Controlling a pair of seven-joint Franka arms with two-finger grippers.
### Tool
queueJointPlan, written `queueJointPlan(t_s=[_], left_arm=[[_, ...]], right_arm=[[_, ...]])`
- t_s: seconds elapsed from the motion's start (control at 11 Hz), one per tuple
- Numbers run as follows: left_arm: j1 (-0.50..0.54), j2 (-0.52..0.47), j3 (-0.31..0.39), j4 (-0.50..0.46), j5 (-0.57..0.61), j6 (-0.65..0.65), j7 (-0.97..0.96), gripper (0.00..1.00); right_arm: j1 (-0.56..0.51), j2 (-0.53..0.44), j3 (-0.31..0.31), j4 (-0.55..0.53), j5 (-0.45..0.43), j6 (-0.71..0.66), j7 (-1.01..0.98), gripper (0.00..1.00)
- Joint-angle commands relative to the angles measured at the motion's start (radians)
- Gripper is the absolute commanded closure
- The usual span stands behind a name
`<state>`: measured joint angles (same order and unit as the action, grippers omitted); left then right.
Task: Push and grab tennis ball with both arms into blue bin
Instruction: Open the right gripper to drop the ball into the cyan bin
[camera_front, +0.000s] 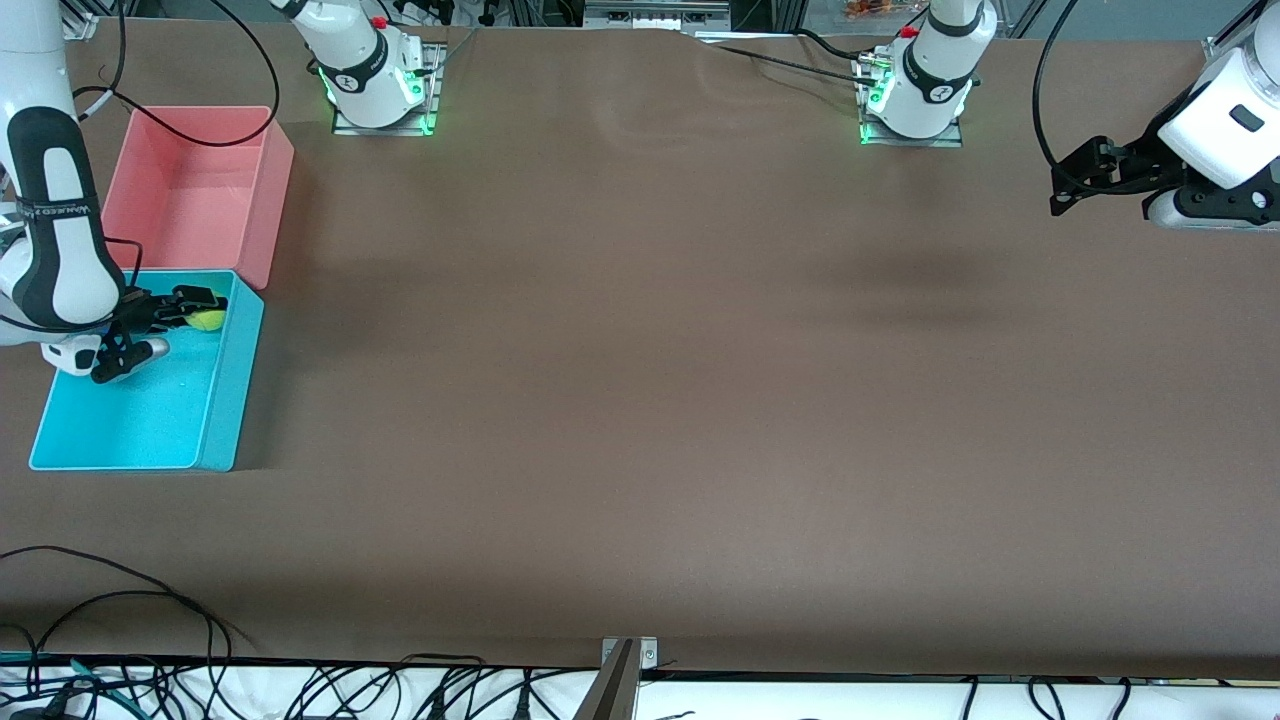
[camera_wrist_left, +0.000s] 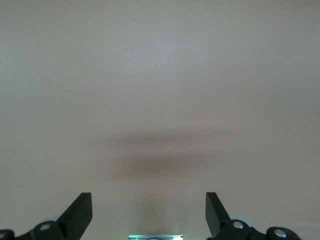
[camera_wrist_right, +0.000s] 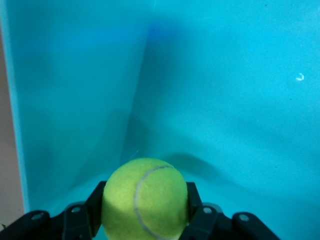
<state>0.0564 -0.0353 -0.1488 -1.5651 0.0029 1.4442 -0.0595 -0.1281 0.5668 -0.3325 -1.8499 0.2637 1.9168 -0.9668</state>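
The yellow-green tennis ball (camera_front: 209, 320) is held in my right gripper (camera_front: 205, 312) over the blue bin (camera_front: 215, 420), above the bin's part nearest the pink bin. In the right wrist view the ball (camera_wrist_right: 145, 200) sits between the two black fingers (camera_wrist_right: 96, 202), with the bin's cyan floor and wall (camera_wrist_right: 75, 100) below it. My left gripper (camera_front: 1062, 190) is open and empty above the bare table at the left arm's end. In the left wrist view its fingers (camera_wrist_left: 80, 212) stand wide apart over brown table.
A pink bin (camera_front: 275, 190) stands beside the blue bin, farther from the front camera. Black cables (camera_front: 120, 600) lie along the table's front edge. The brown table (camera_front: 640, 400) stretches between the two arms.
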Motion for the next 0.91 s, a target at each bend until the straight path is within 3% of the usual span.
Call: queueJointPlan(t_s=[0.0, 0.55, 0.82], left_arm=[[-0.003, 0.002, -0.002, 0.022, -0.015, -0.022, -0.005, 0.00], [-0.006, 0.002, -0.003, 0.023, -0.015, -0.022, -0.008, 0.00], [-0.006, 0.002, -0.002, 0.023, -0.014, -0.022, -0.006, 0.00]], right_arm=[[-0.015, 0.012, 0.007, 0.018, 0.045, -0.005, -0.023, 0.00], [-0.011, -0.014, 0.007, 0.035, 0.045, -0.042, -0.003, 0.00], [-0.007, -0.028, 0.001, 0.189, -0.021, -0.226, 0.051, 0.00]])
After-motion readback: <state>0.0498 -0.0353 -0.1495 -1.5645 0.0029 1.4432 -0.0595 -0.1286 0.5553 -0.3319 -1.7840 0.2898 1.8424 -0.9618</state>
